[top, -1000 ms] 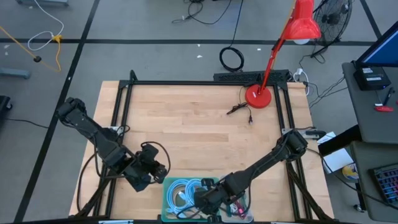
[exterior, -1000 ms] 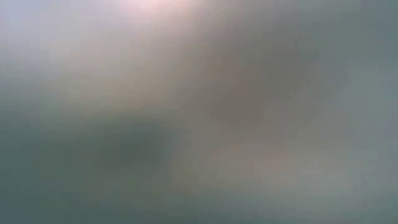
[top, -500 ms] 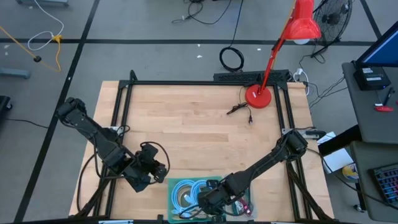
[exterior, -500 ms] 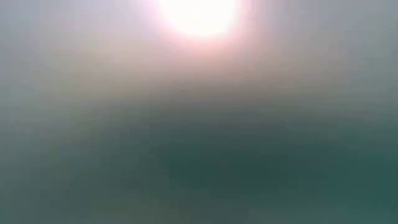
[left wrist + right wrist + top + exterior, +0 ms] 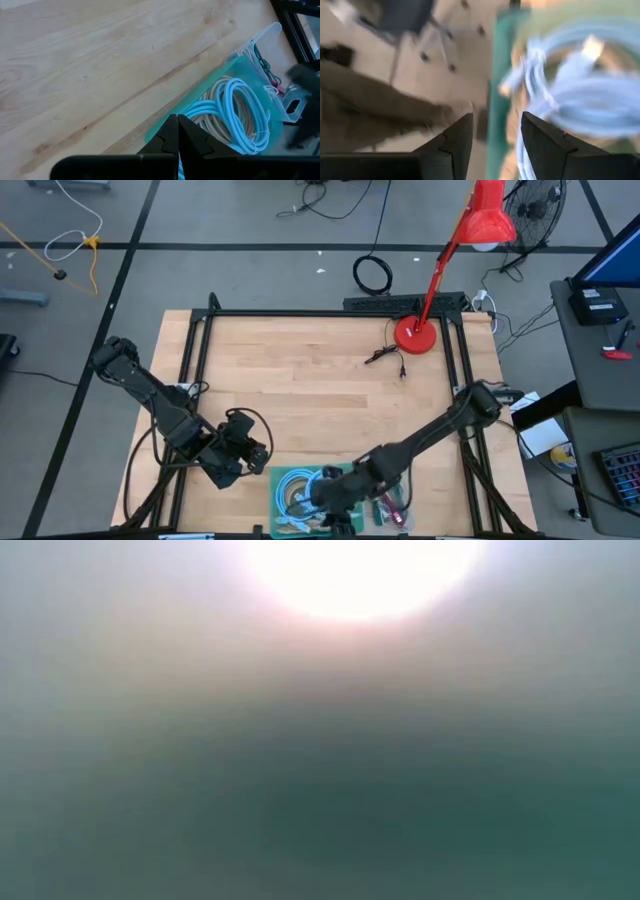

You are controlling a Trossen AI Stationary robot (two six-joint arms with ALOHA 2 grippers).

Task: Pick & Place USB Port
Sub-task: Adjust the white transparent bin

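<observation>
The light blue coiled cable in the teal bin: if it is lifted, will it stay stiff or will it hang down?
The light blue coiled cable would probably sag, since it lies in loose loops. It may drag the beige cable tangled beside it in the teal bin.

Probably lab: framed workbench [image 5: 300, 380], floor cables [image 5: 373, 275]

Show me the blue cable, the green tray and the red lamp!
blue cable [image 5: 239, 112]: left wrist view, on its coil.
green tray [image 5: 176, 116]: left wrist view, on its floor.
red lamp [image 5: 414, 335]: high view, on its round base.
</observation>
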